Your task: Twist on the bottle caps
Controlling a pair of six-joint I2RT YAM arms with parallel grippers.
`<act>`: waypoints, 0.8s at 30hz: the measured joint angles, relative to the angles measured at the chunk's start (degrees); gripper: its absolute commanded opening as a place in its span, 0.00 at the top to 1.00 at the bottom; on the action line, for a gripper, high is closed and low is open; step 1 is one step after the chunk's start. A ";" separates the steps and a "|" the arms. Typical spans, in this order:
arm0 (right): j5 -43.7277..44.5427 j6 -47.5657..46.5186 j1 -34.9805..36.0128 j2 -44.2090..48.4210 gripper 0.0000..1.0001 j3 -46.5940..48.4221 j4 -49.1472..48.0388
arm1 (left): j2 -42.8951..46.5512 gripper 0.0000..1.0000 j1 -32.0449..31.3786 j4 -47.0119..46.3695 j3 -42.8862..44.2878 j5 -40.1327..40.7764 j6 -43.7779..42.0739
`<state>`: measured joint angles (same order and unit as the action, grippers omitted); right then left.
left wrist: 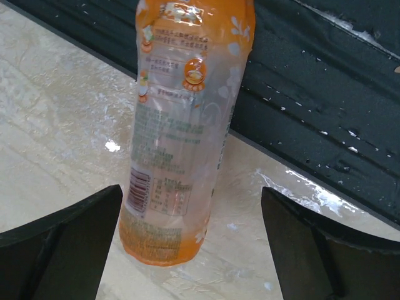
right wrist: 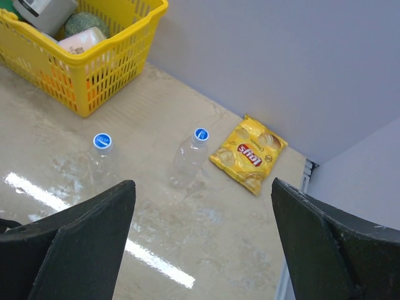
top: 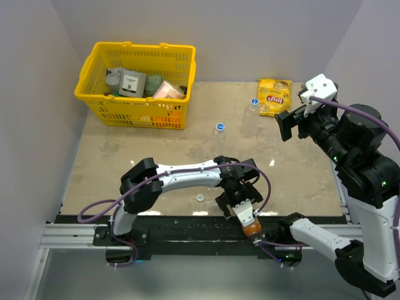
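Note:
The orange bottle (left wrist: 181, 125) stands on the table by the black front rail, and its mouth is out of the left wrist view. My left gripper (left wrist: 194, 250) is open around its lower part, with the bottle nearer the left finger (left wrist: 62, 250) and neither finger touching it. In the top view this gripper (top: 239, 201) hangs over the orange bottle (top: 249, 222). A whitish-grey cap (top: 199, 198) lies loose on the table to its left. Two clear bottles (right wrist: 100, 165) (right wrist: 187, 162) stand upright with blue caps (right wrist: 102, 141) (right wrist: 200, 134) on them. My right gripper (right wrist: 203, 244) is open, empty and raised at the right (top: 289, 125).
A yellow basket (top: 134, 111) of goods stands at the back left. A yellow crisp packet (top: 274, 95) lies at the back right beside one clear bottle. The black rail (top: 187, 225) runs along the table's front edge, and walls close in the left, back and right.

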<state>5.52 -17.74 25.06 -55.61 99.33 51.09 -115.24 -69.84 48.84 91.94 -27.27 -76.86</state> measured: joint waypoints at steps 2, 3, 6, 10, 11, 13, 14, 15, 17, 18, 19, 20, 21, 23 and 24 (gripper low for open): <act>0.00 0.20 -0.09 0.52 0.07 -0.33 0.00 | -0.76 0.02 -0.48 0.04 0.28 0.35 -1.68; -0.02 0.22 -0.11 0.68 0.07 -0.50 0.09 | -1.05 0.02 -0.61 0.15 0.70 0.42 -2.12; -0.04 0.31 -0.31 1.18 0.07 -1.20 0.15 | -2.10 0.03 -0.96 -0.26 2.43 0.37 -3.58; -0.09 0.44 -0.48 2.16 0.06 -2.01 0.09 | -2.99 0.07 -1.14 -1.95 2.91 -0.90 -3.87; -0.11 0.48 -0.52 2.27 0.06 -2.12 0.09 | -3.72 0.09 -1.16 -2.60 3.06 -1.62 -3.87; -0.24 0.59 -0.72 2.29 0.06 -2.25 0.11 | -4.50 0.12 -1.16 -3.21 3.10 -2.40 -3.91; -0.31 0.61 -0.74 2.27 0.06 -2.32 0.15 | -5.09 0.12 -1.16 -3.54 3.10 -3.17 -3.93; -0.35 0.61 -0.74 2.27 0.06 -2.34 0.15 | -5.60 0.14 -1.16 -3.67 3.10 -3.76 -4.00; -0.52 0.61 -0.74 2.25 0.06 -2.45 0.17 | -6.51 0.18 -1.16 -4.17 3.10 -5.38 -4.39; -0.55 0.61 -0.74 2.25 0.06 -2.54 0.17 | -6.86 0.21 -1.16 -4.61 3.10 -6.43 -4.70; -0.57 0.61 -0.74 2.23 0.06 -2.58 0.20 | -7.06 0.22 -1.16 -4.87 3.10 -7.06 -4.81; -0.59 0.61 -0.74 2.16 0.06 -2.60 0.28 | -7.23 0.24 -1.16 -5.20 3.10 -7.82 -4.87; -0.59 0.61 -0.76 2.08 0.06 -2.60 0.33 | -7.41 0.33 -1.16 -5.62 3.10 -8.66 -4.98; -0.59 0.59 -0.74 1.88 0.06 -2.62 0.42 | -7.72 0.43 -1.18 -6.32 3.10 -9.86 -4.92; -0.59 0.59 -0.74 1.81 0.06 -2.62 0.46 | -7.91 0.51 -1.16 -6.49 3.10 -10.23 -4.83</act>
<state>4.93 -17.15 24.32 -53.80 96.71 51.55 -123.15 -71.00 42.35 95.04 -37.50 -81.69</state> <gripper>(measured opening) 0.942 0.650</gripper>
